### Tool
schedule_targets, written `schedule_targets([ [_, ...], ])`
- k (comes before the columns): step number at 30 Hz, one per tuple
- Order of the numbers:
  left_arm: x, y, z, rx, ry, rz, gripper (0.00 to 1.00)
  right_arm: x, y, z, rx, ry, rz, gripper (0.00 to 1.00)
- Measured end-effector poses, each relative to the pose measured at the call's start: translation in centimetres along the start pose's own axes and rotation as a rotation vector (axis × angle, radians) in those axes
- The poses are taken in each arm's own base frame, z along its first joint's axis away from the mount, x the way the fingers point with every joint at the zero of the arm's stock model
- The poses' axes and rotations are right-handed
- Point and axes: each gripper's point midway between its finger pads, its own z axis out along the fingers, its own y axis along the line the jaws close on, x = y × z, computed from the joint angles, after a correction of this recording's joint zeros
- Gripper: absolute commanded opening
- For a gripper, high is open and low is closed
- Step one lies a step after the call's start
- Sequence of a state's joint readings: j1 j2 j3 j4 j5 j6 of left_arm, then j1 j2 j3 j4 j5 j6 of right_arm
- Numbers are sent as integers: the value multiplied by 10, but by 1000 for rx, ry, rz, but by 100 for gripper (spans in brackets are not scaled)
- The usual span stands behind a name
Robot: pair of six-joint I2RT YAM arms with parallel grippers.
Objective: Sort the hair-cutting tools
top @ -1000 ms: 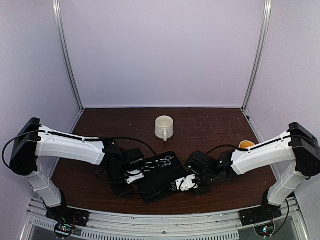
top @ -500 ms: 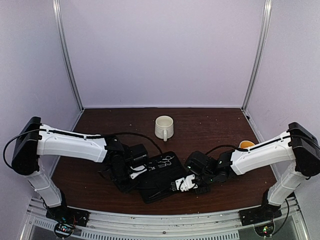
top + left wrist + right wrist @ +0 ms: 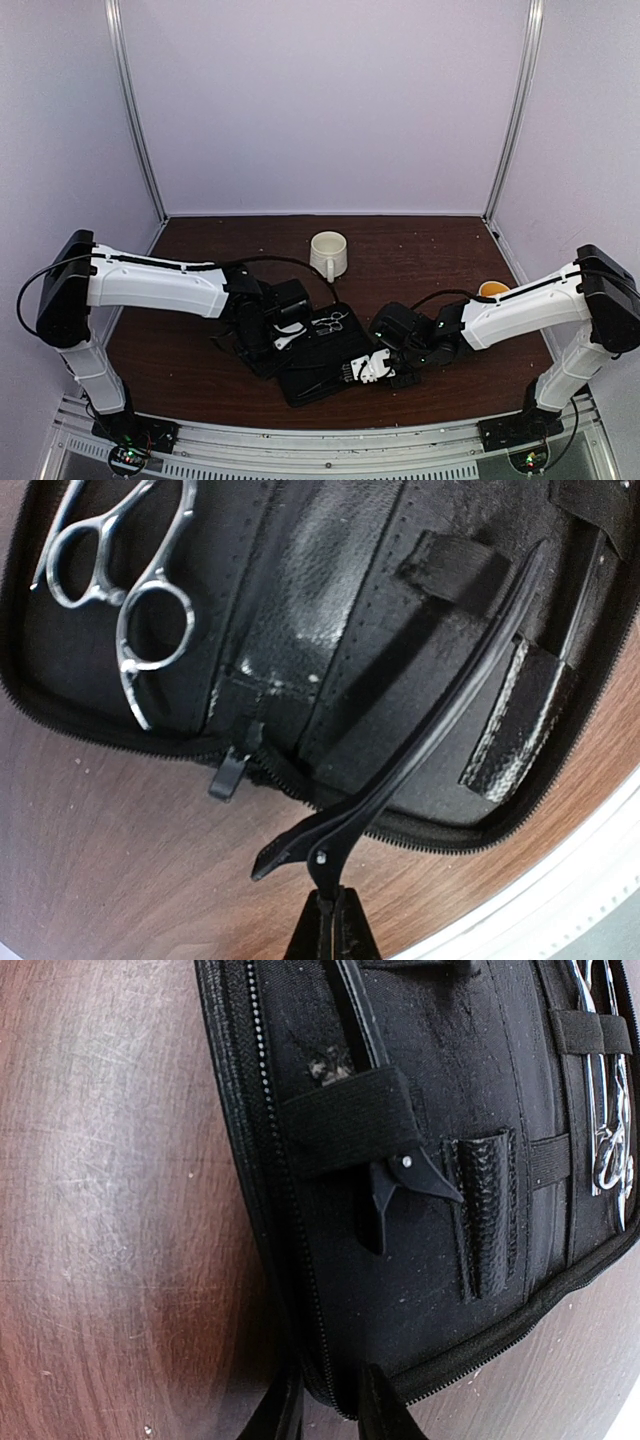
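The left gripper [image 3: 328, 925] is clamped tight on the tail of a black clip [image 3: 440, 720]. The clip slants across the open case [image 3: 300, 610], and its tail sticks out past the case's edge. Scissors [image 3: 125, 590] lie in a corner of the case. The right gripper [image 3: 330, 1412] pinches another edge of the case. The other clip [image 3: 400, 1175] is tucked under a band [image 3: 345, 1120] near that edge. The case sits by the front edge of the table [image 3: 120, 860].
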State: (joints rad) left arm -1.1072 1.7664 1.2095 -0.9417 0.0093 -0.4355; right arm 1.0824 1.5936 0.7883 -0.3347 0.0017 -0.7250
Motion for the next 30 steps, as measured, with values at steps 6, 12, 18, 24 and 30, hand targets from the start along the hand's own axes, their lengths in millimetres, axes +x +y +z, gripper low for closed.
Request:
schedule_targets([
  [6,9,4,-13,-3,-18,-62,0,0,0,0,0,0,0,20],
  [12,30,6,-12,-22,32,-88,0,0,0,0,0,1,0,20],
  [18,36,6,-11,-31,61,-84,0,0,0,0,0,1,0,20],
  [24,30,4,1,-46,106,-75,0,0,0,0,0,0,0,20],
  [30,25,2,7,-50,122,-71,0,0,0,0,0,0,0,19],
])
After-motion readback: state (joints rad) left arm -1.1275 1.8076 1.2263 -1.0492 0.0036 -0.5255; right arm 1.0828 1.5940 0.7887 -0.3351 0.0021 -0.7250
